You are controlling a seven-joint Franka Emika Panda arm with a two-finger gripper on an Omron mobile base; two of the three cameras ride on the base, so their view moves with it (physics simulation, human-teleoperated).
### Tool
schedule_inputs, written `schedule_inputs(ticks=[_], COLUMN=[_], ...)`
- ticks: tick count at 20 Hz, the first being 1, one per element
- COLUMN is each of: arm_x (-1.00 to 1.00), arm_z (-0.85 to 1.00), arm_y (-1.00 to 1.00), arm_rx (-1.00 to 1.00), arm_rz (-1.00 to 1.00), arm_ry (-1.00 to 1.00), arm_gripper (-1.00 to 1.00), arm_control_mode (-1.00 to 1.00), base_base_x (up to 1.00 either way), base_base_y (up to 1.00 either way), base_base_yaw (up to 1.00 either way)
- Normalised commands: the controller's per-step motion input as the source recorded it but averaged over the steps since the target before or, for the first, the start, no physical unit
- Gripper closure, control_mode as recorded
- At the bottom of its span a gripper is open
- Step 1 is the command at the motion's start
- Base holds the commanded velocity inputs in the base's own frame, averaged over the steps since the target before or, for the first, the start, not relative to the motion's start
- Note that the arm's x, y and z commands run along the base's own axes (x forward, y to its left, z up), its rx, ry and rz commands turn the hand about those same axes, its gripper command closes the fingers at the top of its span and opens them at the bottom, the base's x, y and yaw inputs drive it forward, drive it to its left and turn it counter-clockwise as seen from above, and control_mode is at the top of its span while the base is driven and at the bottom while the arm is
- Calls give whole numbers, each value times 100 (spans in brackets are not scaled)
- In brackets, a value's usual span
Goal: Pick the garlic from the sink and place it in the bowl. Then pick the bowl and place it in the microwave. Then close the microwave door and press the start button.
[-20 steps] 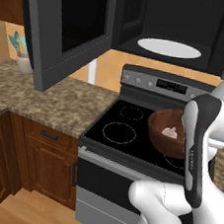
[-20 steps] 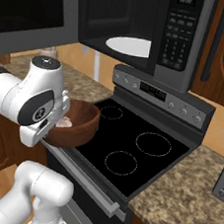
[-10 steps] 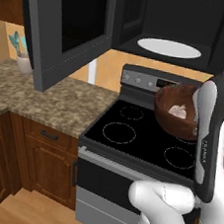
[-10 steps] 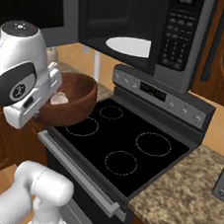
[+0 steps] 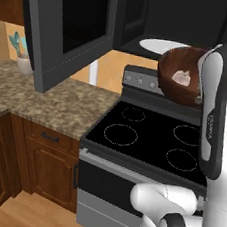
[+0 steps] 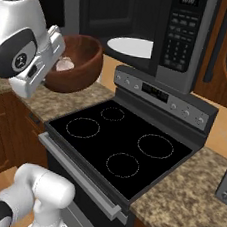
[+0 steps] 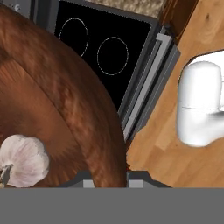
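So the wooden bowl (image 5: pixel 179 76) is up in the air over the front edge of the black glass cooktop (image 5: pixel 157 141), tipped a bit, with the garlic (image 5: pixel 182 77) sitting inside it. In the hand view the bowl's rim runs right down between the finger tips, so the gripper (image 7: pixel 107 179) is clamped on the bowl's wall, garlic at about 8 o'clock in that shot.

Around it: the microwave (image 6: pixel 146 29) hangs just above and behind, cavity open, white turntable plate (image 6: pixel 130 46) at roughly 2 o'clock from the bowl in the right base view. The microwave door (image 5: pixel 68 27) is swung wide open, sticking out over the granite counter (image 5: pixel 46 102) at 9 o'clock from the bowl. The stove's control panel (image 6: pixel 163 94) sits right under the microwave.

The arm's white forearm covers the bowl's right edge in the left base view, and the wrist blocks its left side in the right one. The fingers themselves are mostly hidden by the bowl.
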Motion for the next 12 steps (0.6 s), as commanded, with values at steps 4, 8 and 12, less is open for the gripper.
schedule_inputs(ticks=[4,8,12], arm_x=[56,43,46], arm_z=[38,24,33], arm_y=[4,0,-1], arm_rx=[-8,-1,0], arm_rz=[-6,-1,-6], arm_ry=[-17,-17,-16], arm_gripper=[100,100,100], arm_control_mode=[-100,-100,-100], base_base_x=[0,0,0], base_base_y=[0,0,0], base_base_yaw=[0,0,0])
